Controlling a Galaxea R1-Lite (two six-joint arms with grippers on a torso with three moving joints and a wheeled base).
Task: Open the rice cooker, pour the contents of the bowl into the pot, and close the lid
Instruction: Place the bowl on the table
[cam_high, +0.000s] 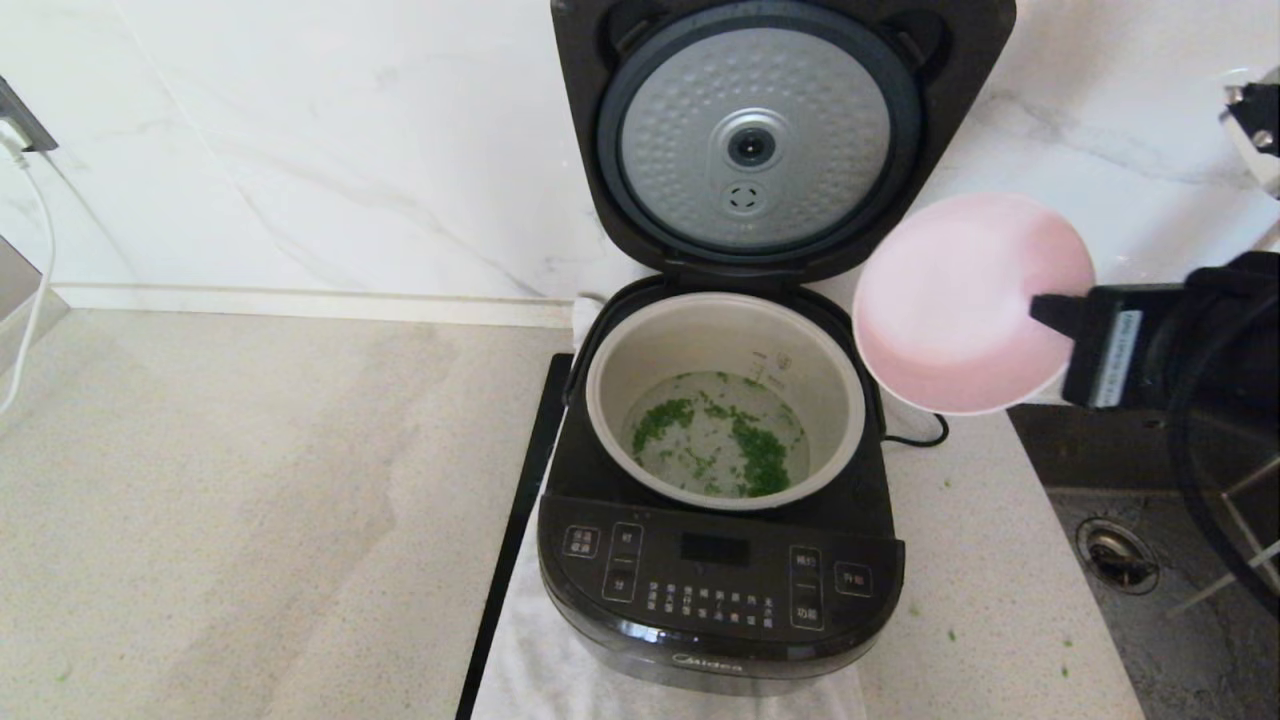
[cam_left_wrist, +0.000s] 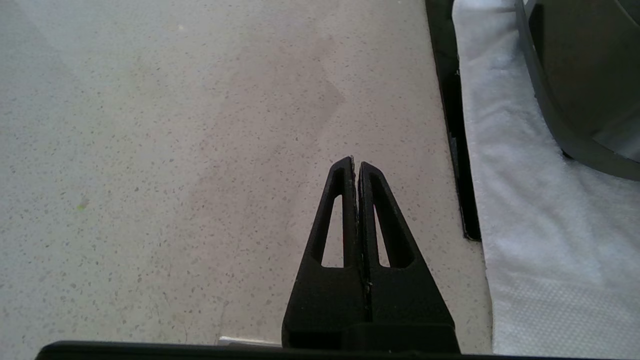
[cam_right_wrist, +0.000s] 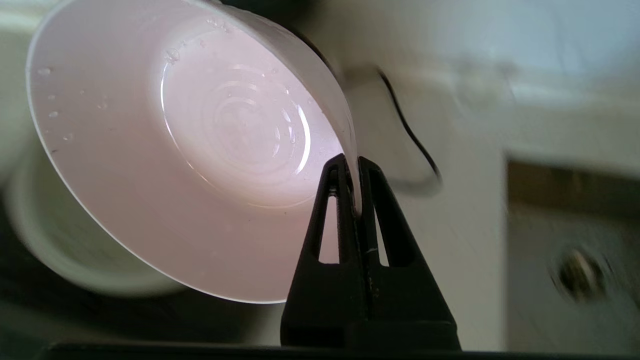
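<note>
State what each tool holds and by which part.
Right tool pinches the empty pink bowl by its rim, beside the open rice cooker. Left tool is shut on nothing.

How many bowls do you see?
1. The pink bowl is held up in the air by the right gripper, to the right of the open rice cooker. It looks empty now.

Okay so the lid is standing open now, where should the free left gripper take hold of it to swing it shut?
Probably the lid's top free edge, reached from the cooker's left. The lid stands upright on its rear hinge behind the pot, so that edge gives most leverage. The left gripper is shut, over the counter; the right gripper holds the bowl on the right.
</note>
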